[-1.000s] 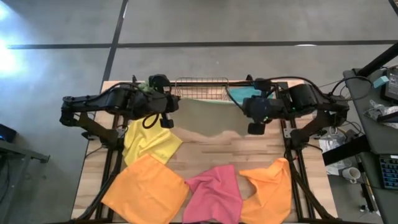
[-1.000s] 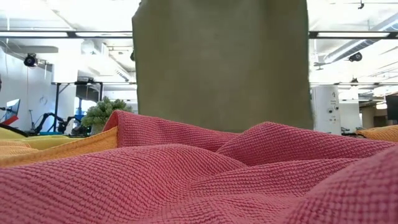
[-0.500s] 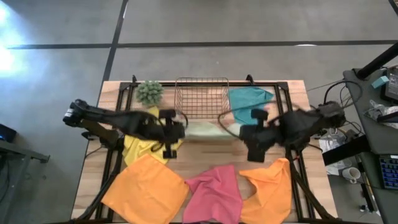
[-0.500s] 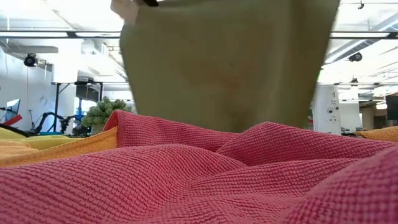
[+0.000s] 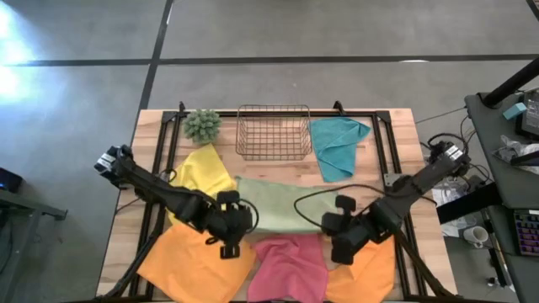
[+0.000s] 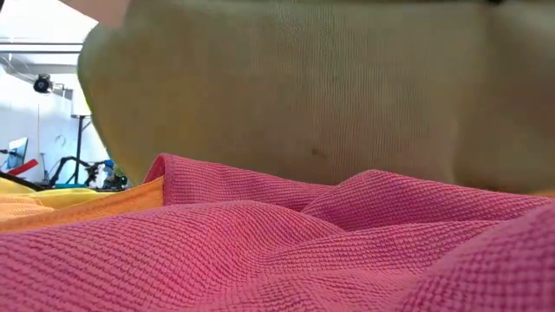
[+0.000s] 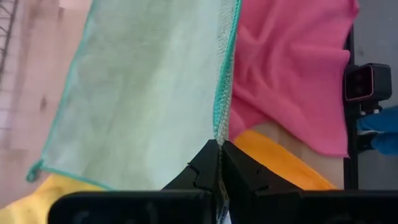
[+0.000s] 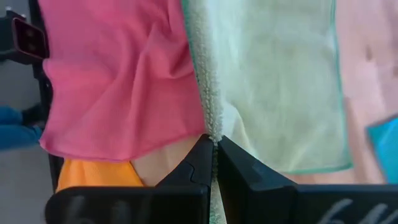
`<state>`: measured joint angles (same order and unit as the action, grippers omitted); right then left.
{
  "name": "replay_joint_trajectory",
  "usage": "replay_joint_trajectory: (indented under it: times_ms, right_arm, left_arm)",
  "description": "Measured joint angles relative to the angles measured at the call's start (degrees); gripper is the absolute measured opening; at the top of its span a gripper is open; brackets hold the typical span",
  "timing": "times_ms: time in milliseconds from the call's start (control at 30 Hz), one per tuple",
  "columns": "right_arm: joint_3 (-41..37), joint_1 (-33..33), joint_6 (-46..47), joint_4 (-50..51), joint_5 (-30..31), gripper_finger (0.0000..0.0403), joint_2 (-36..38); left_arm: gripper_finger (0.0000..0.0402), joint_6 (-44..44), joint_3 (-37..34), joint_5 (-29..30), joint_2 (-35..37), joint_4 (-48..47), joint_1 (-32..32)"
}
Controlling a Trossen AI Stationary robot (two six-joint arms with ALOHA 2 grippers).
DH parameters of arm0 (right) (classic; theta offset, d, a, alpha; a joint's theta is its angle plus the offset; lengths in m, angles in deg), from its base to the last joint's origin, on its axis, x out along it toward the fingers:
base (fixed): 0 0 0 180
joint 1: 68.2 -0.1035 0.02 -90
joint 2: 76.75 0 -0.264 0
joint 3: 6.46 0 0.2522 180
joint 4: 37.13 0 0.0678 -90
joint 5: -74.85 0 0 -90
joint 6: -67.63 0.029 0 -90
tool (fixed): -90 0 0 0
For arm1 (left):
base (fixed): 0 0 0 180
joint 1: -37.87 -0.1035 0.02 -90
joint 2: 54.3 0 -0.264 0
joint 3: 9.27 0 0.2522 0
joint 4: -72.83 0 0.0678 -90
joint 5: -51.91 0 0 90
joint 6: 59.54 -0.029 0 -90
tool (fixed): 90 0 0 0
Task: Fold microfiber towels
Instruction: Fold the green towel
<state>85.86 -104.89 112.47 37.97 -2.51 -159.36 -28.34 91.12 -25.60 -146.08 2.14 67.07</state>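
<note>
The sage green towel (image 5: 278, 206) is spread across the table's middle, its far part lying on the wood. My left gripper (image 5: 229, 241) and right gripper (image 5: 340, 241) are each shut on one near corner. In the low view the sage towel (image 6: 303, 87) fills the top, above the pink towel (image 6: 260, 243). The pink towel (image 5: 290, 265) lies crumpled at the near edge between two orange towels (image 5: 198, 261) (image 5: 370, 269). A yellow towel (image 5: 202, 172) lies left and a teal towel (image 5: 337, 147) far right. My left gripper pinches the sage towel's near left corner (image 7: 217, 134) between its two fingers, slanting down from above. The stitched near edge runs away from the fingers toward the other gripper, raised above the pink towel. My right gripper pinches the sage towel's near right corner (image 8: 211, 132) between its two fingers, slanting down from above. The near edge runs from the fingers toward the left gripper, held above the pink towel.
A wire basket (image 5: 272, 130) stands at the far middle, with a fuzzy green plant ball (image 5: 202, 124) to its left. Black frame rails (image 5: 160, 168) run along both sides of the table. Towels cover most of the near half.
Both grippers have come down and toward the table's near edge, staying shut, and have tipped to point more steeply down. The sage towel, which hung near the basket, has been drawn out over the table's middle.
</note>
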Motion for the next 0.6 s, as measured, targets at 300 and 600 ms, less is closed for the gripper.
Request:
replay_joint_trajectory:
  times_ms: [300,600]
  right_arm:
    - [-8.88,-0.70,7.18,-9.01,0.46,0.0008,0.00]
    - [-14.82,2.12,7.77,-10.34,1.28,0.0008,0.00]
  left_arm:
    - [0.0000,-0.47,-1.58,3.26,-6.16,0.13,0.13]
    - [0.0000,-0.10,-3.20,9.05,-10.74,-0.53,-2.82]
